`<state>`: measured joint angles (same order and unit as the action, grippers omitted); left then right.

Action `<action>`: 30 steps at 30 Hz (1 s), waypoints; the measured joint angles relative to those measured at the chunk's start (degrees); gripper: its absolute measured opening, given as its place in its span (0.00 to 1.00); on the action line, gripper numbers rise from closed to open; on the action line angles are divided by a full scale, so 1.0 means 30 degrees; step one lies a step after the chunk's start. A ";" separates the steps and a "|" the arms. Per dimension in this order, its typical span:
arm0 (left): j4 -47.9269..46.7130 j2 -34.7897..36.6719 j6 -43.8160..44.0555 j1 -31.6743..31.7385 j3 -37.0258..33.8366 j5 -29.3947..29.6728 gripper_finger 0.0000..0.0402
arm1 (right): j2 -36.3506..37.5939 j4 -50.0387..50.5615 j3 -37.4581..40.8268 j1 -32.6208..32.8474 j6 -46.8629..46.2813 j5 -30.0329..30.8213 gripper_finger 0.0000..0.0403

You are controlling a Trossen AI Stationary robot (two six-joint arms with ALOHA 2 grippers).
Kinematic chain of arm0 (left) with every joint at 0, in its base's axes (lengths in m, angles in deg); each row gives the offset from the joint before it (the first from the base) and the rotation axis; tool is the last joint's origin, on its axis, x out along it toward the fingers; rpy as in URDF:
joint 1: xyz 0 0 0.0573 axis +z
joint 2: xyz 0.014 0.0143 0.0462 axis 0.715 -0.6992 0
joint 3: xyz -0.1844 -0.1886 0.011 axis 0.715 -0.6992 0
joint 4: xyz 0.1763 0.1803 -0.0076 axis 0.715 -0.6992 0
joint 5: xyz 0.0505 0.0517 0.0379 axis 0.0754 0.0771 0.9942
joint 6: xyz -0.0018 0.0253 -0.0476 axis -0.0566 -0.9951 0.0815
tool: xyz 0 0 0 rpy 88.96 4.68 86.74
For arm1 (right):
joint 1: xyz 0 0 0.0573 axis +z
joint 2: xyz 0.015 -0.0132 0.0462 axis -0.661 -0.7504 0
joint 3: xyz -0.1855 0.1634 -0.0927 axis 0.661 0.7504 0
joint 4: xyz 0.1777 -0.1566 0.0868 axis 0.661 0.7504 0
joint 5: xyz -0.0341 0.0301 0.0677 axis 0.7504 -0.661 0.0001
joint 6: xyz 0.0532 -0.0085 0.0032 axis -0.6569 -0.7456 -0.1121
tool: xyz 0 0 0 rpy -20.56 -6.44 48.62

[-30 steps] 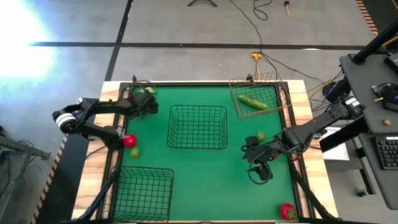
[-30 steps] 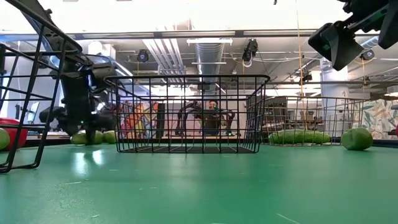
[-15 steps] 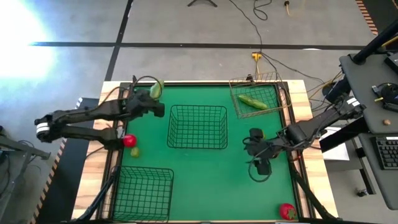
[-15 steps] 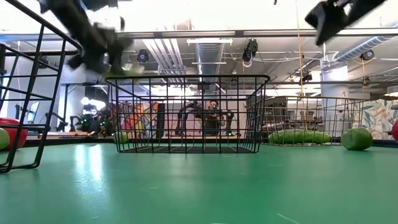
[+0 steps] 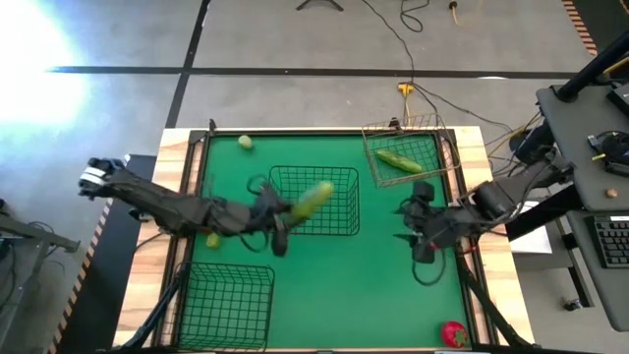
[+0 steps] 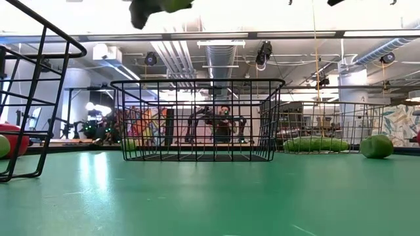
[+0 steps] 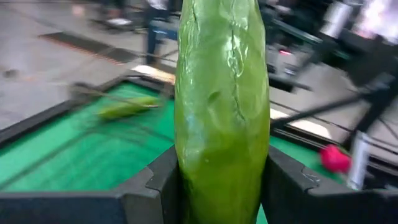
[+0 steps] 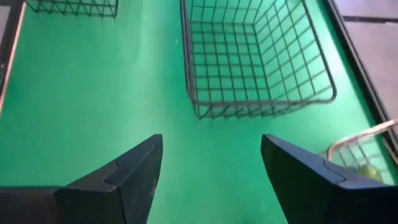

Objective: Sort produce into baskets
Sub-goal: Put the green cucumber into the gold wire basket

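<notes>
My left gripper (image 5: 291, 210) is shut on a long green cucumber (image 5: 314, 198) and holds it high over the left part of the middle dark wire basket (image 5: 342, 222). It shows at the top of the low view (image 6: 152, 6). My right gripper (image 5: 406, 228) is open and empty above the green mat, right of that basket. A second cucumber (image 5: 400, 160) lies in the tan wire basket (image 5: 432, 175) at the far right. Another dark basket (image 5: 228, 305) stands at the near left. A small yellow-green fruit (image 5: 245, 142) rests on the mat at the far left, another (image 5: 212, 239) beside my left arm. A red tomato (image 5: 454, 334) lies at the near right. My left gripper pinches the cucumber's two sides (image 7: 186, 168) between its two fingers (image 7: 155, 186), near one end. The fingers come from the table's left and lie along the cucumber, which sticks out past the fingertips. The cucumber is lifted clear, above the middle basket.
The low view shows a round green fruit (image 6: 376, 145) on the mat at the right and a red tomato (image 6: 12, 134) behind the near-left basket's wires. Wooden borders (image 5: 177, 157) edge the mat. Bare mat (image 5: 344, 295) lies between the near-left basket and the tomato.
My left gripper has risen from the far left corner with the cucumber and swung toward the table's right and near side, over the middle basket. The cucumber is lifted clear; the small fruit stays at the corner. My right gripper has risen and gone a little toward the far edge.
</notes>
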<state>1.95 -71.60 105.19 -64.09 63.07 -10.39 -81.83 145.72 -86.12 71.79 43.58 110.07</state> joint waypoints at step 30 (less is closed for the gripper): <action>-1.1988 -1.7143 -0.0018 -0.3256 1.6546 -0.5212 0.37 | -0.8871 -0.0464 0.0612 0.9224 -1.3125 0.2205 0.50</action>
<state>-34.01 -123.03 105.13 -73.86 112.71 -26.02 -108.45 144.32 -84.28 99.46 4.20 116.69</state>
